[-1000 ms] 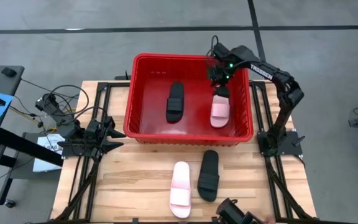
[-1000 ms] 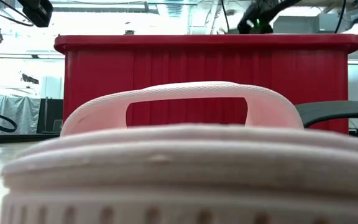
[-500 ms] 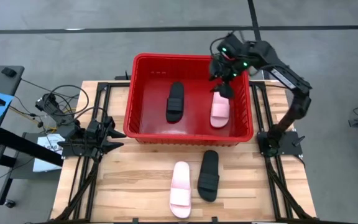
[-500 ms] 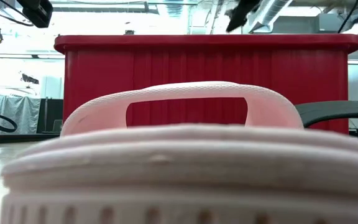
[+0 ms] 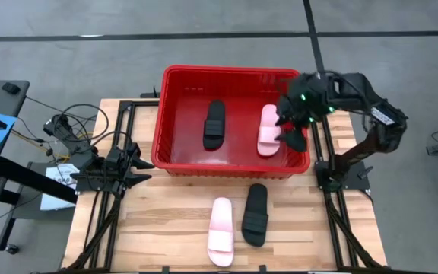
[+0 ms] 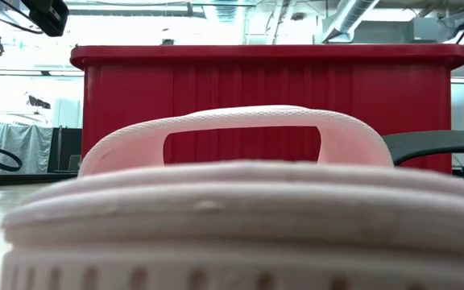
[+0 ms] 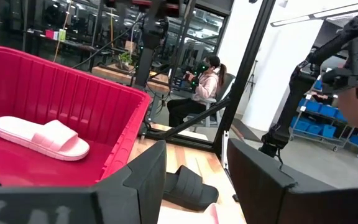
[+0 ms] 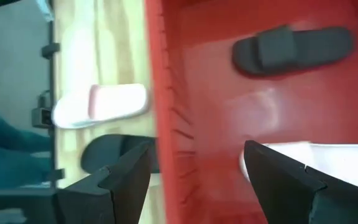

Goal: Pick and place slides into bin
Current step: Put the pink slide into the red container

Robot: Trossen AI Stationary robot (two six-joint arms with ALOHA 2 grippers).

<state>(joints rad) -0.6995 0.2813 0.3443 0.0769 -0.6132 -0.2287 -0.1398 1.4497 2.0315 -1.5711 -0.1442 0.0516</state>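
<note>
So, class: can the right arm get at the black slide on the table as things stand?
Probably yes. The right gripper is open and empty above the bin, and nothing covers the black slide.

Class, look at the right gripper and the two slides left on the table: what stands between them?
The bin's near wall. The right gripper, open, hovers over the bin's right end beside the pink slide inside; the black slide and pink slide lie on the table beyond that wall.

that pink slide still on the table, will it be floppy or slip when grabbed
The pink slide looks like thick moulded foam, so probably light and fairly stiff, bending little. Its wide arched strap stands up on its own, likely a firm grip point. Lying flat on its sole on the wooden table, it should slide rather than roll or tip.
</note>
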